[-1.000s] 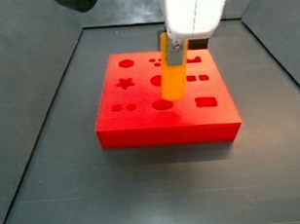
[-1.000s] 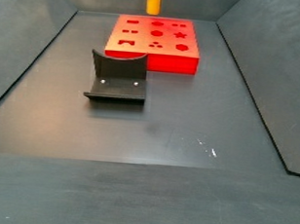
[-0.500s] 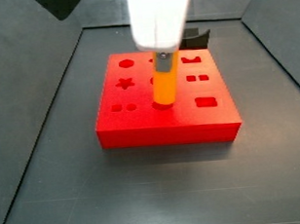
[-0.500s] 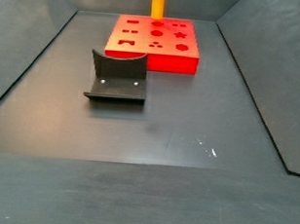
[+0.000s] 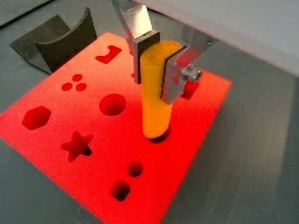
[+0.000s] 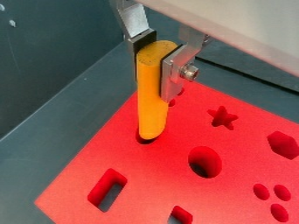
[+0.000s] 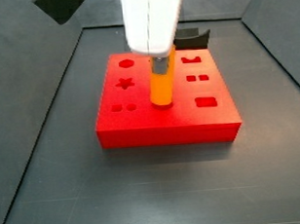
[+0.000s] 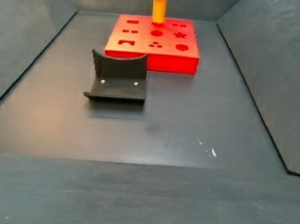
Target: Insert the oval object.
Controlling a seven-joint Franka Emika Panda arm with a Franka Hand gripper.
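The oval object is a long orange-yellow peg [image 5: 159,92], held upright over the red block [image 5: 70,109]. My gripper [image 5: 160,59] is shut on the peg's upper end, a silver finger on each side. The peg's lower tip meets the block's top face at a hole near one edge in both wrist views [image 6: 149,105]. In a side view the peg [image 7: 160,84] stands at the block's [image 7: 166,122] near row under the white arm; how deep the tip sits I cannot tell. In a side view the peg [image 8: 158,4] shows at the block's [image 8: 154,44] far edge.
The block carries star [image 5: 77,144], round [image 5: 112,105], hexagon [image 5: 38,115] and rectangular [image 6: 108,188] holes. The dark fixture [image 8: 118,77] stands on the grey floor in front of the block; it also shows in a wrist view [image 5: 52,42]. Grey walls ring the floor.
The arm has moved left across the block with the peg and come lower. The peg's tip now sits at the block's top face.
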